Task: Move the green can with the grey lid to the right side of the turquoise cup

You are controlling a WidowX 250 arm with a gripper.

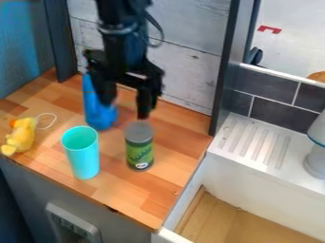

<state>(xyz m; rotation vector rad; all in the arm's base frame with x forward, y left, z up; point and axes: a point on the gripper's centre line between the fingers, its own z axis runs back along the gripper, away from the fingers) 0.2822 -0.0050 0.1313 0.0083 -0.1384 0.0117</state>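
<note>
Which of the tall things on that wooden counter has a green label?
The can with the grey top, right of the turquoise cup in the view; that cup is plain, and the tall object behind it is blue.

Location type: kitchen-type area, prob. a toy or mock-up kitchen unit. Indicators: wood-block ctr. (120,197) w/ grey cab. front (28,192) below; adj. white sink (254,182) w/ ribbed drainboard (254,144); dark tile backsplash (276,114), light grout lines, behind sink. Rear of ctr.: whitewashed plank panel (196,71) betw. dark uprights. Sink floor (222,220) is wood-toned, consistent w/ mock-up constr. Kitchen-type items on ctr., incl. turq. cup (86,159) and green-label can (139,149). Type of surrounding rm.: cannot be determined.
</note>
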